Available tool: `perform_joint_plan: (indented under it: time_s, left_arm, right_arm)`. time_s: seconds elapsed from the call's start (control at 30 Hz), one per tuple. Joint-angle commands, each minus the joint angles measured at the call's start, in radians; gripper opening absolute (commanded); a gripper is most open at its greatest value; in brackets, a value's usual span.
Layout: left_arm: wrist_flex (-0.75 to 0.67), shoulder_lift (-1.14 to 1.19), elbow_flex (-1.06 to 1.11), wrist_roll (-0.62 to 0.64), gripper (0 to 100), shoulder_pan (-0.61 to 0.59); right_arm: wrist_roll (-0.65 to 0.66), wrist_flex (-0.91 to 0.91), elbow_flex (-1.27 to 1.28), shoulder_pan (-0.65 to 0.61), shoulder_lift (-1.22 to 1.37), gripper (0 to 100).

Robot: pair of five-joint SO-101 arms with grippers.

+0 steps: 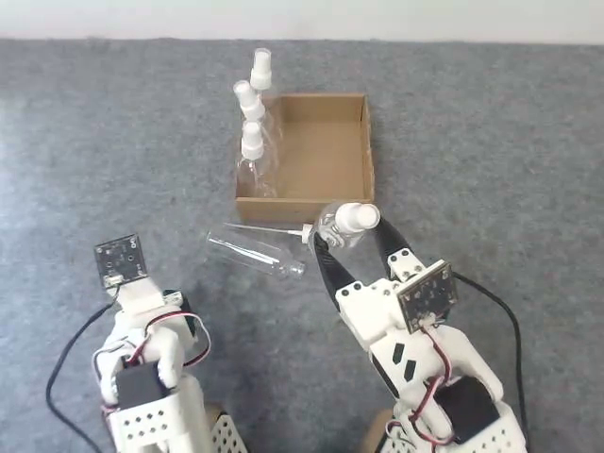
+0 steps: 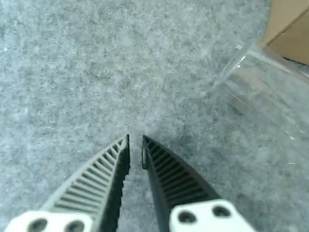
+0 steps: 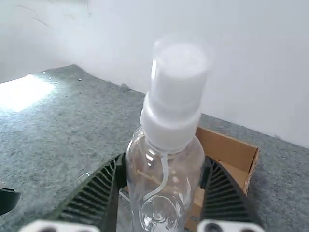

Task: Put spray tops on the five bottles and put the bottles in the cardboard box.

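clear capped bottle [image 3: 166, 179] sits clamped in the right tool [image 1: 347, 231], with the cardboard box [image 1: 363, 142] just beyond it. left tool [image 2: 135, 140] is closed on nothing above the grey surface [image 1: 491, 142]; an uncapped bottle [image 1: 255, 253] lies ahead of it.

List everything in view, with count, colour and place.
cardboard box: one, brown, far middle of the table
capped bottles: three, clear with white spray tops, upright at the box's left wall
open bottle: one, clear, lying before the box
loose spray top: one, white with thin tube, lying between open bottle and box
held bottle: one, clear, white top, in right hand
table: one, grey
left hand: dark, shut, empty
right hand: dark, gripping held bottle
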Motion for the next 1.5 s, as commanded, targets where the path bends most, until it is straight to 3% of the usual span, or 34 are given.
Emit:
perform_joint_plan:
  time_s: [0.0,0.33,1.1,1.47]
  left_arm:
    - [0.005,-0.017,-0.01,-0.003,4,-0.005]
    - [0.005,-0.017,-0.01,-0.003,4,-0.005]
    - [0.005,-0.017,-0.01,-0.003,4,-0.005]
    - [0.005,-0.017,-0.01,-0.003,4,-0.005]
  right_arm:
    - [0.015,0.002,-0.072,0.008,-0.015,11.7]
    - [0.009,0.05,-0.172,0.005,0.018,11.7]
    - [0.006,0.042,-0.512,0.01,0.599,11.7]
    - [0.009,-0.162,-0.534,0.035,0.837,11.7]
